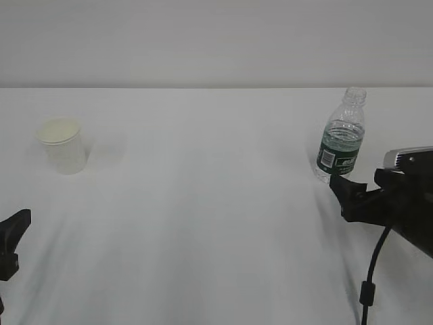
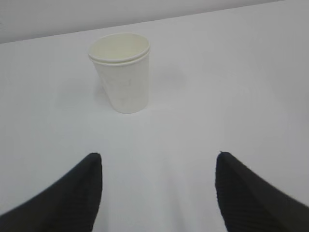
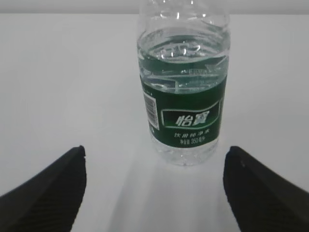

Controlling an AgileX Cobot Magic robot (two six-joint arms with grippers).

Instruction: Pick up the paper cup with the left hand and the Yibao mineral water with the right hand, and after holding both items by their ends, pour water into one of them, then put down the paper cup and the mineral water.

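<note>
The paper cup stands upright at the far left of the white table; it also shows in the left wrist view, ahead of the jaws. The Yibao mineral water stands upright at the right, uncapped, with a green label; the right wrist view shows it close ahead, right of centre. My left gripper is open and empty, well short of the cup; one of its fingers shows at the lower left. My right gripper is open and empty, just in front of the bottle, also visible in the exterior view.
The white table stretches between cup and bottle, with a pale wall behind. A black cable hangs below the right arm's grey module.
</note>
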